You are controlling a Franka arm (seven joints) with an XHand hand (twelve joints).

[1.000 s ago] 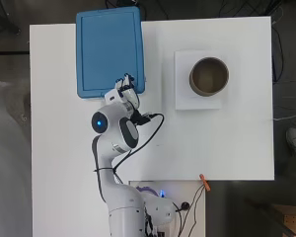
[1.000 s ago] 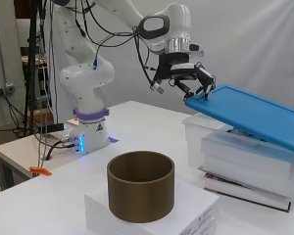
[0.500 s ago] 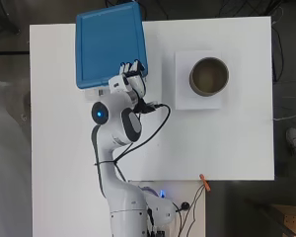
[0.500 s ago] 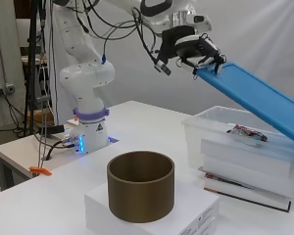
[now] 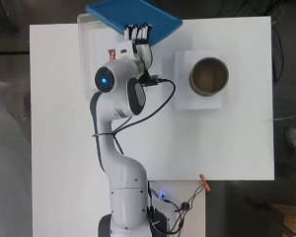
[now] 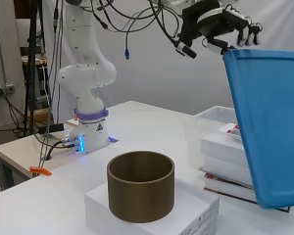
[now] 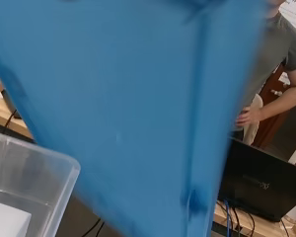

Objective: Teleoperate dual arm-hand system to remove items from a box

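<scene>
The robot hand point(image 6: 220, 24) is letting go of the blue lid point(image 6: 264, 122), fingers open and clear of its upper edge, while the lid is almost upright, high above the table point(image 5: 227, 143). Below it the clear plastic box point(image 6: 210, 125) is sitting uncovered at the far side of the table, with what looks like a stack of white books or flat packages point(image 6: 228, 149) showing inside; in the wrist view the lid is filling most of the picture, with only a corner of the box wall point(image 7: 34, 168) showing beneath. The step in hand, by my reading, is getting the lid off and out of the way so the contents can be reached. To do it well, the lid's lower edge should come down clear of the box rim, since a lid let go in the air is likely to swing and could catch the wall. A bare part of the table away from both the box and the brown cylindrical container point(image 5: 209, 76) on its white block point(image 5: 197, 98) looks like the safest place for it to land.
</scene>
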